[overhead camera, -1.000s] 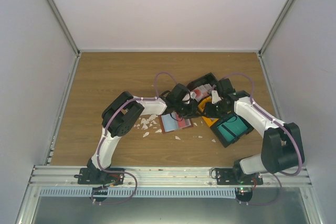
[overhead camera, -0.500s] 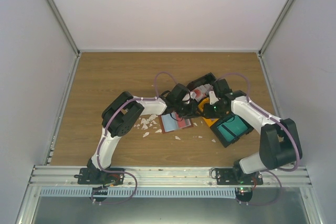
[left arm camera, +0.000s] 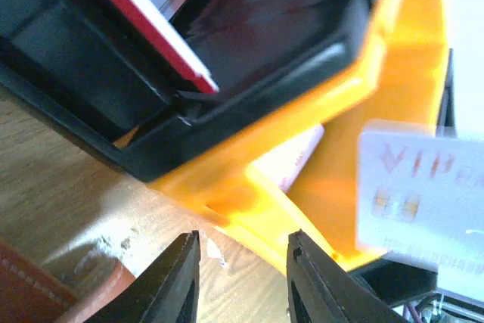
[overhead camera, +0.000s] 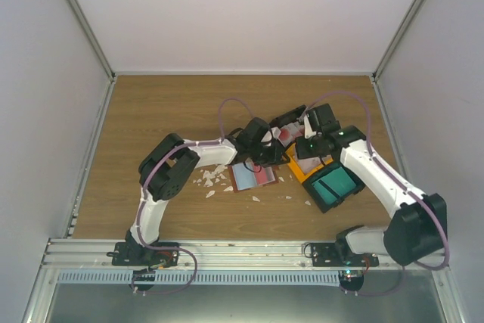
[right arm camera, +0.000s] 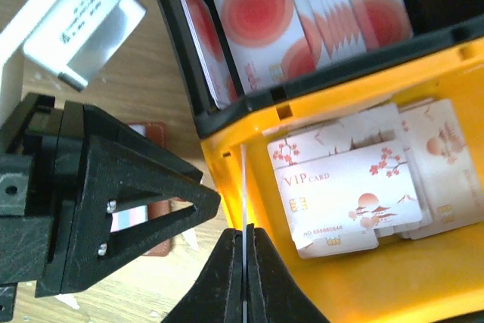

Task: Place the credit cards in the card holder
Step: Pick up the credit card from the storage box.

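One credit card [left arm camera: 416, 202] stands upright in right gripper [right arm camera: 244, 243] (facing left gripper [left arm camera: 242, 241]).

The left wrist view is blurred: the whitish card [left arm camera: 412, 202] runs off the right edge (its print smeared), and only a corner of the card holder [left arm camera: 34, 289] shows. From the right wrist that card is edge-on between the fingers [right arm camera: 218, 281] of the right gripper [right arm camera: 244, 238], face hidden.

Top view looks down on the desk [overhead camera: 151, 111] from the near edge; both wrist views closely share the yellow bin [right arm camera: 363, 281].
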`<state>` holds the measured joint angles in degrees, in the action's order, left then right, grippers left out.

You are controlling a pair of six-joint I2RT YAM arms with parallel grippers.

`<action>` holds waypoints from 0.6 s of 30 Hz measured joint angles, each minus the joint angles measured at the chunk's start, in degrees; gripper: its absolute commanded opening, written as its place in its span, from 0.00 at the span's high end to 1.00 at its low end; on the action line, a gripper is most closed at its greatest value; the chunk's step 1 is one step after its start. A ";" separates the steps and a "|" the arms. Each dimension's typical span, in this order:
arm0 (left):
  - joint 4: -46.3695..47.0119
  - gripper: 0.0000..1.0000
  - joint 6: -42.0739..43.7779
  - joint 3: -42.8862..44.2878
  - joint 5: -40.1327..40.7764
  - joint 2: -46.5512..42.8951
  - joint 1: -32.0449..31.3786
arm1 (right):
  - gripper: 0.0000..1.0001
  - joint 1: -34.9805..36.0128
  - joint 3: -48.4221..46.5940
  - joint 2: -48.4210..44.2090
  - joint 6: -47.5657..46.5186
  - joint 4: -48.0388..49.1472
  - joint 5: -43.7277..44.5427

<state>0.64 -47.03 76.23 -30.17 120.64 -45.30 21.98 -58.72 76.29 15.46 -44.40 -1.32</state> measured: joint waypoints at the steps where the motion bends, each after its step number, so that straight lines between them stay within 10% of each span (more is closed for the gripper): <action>1: -0.11 0.63 0.26 -0.48 0.61 -1.01 0.00 | 0.99 0.02 -0.81 -0.68 -0.02 -0.37 0.02; 18: -6.78 0.28 18.34 -15.15 1.86 -26.40 12.13 | 1.00 0.81 2.91 -4.46 -3.06 10.25 -24.76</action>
<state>-6.13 -28.69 61.08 -28.32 94.24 -33.17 22.79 -55.81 71.83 12.40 -34.15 -26.09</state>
